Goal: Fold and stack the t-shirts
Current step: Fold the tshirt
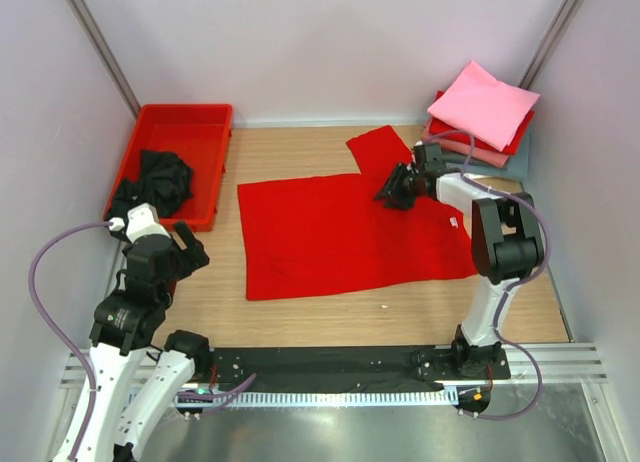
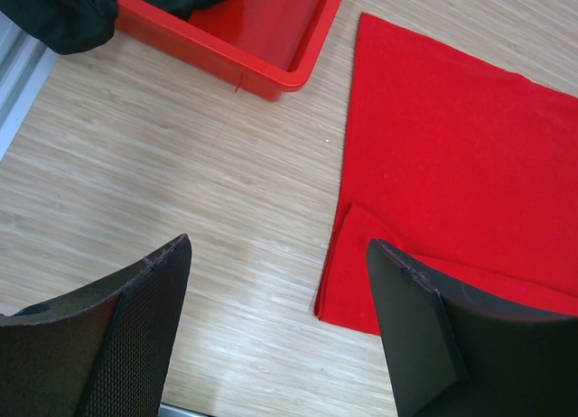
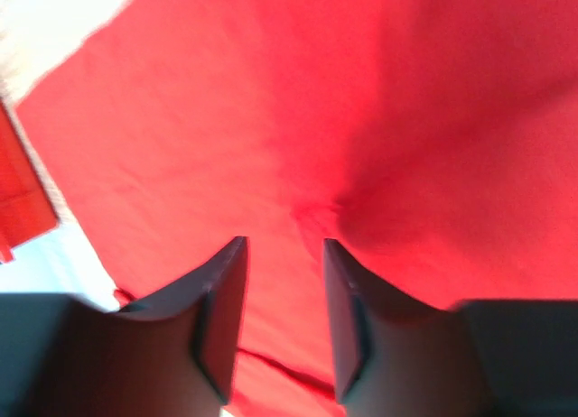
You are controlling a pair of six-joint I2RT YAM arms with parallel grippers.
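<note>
- The red t-shirt lies flat at the centre of the tabletop, with one sleeve reaching toward the upper middle of the frame. Its near side is already folded over.
- Handling: the shirt is soft, light, limp cloth. It will probably sag and crease when lifted and drag across the wood. Lifted by one point, it would likely bunch up.
- Grasp points: pinch at edges, such as the hem corners, the sleeve end or the shoulder line. Take two separated points so the fold line stays straight.
- The right hand is low over the shirt at its upper right, near the sleeve base. In the right wrist view its fingers stand slightly apart with nothing between them. A small pucker in the cloth sits just ahead of them.
- The left hand is released, with its jaws wide apart. It hovers over bare tabletop at the lower left, near the shirt's doubled corner.
- The stack of folded t-shirts sits at the upper right, with a pink one on top.
- The black t-shirt lies crumpled in the red tray at the upper left.
</note>
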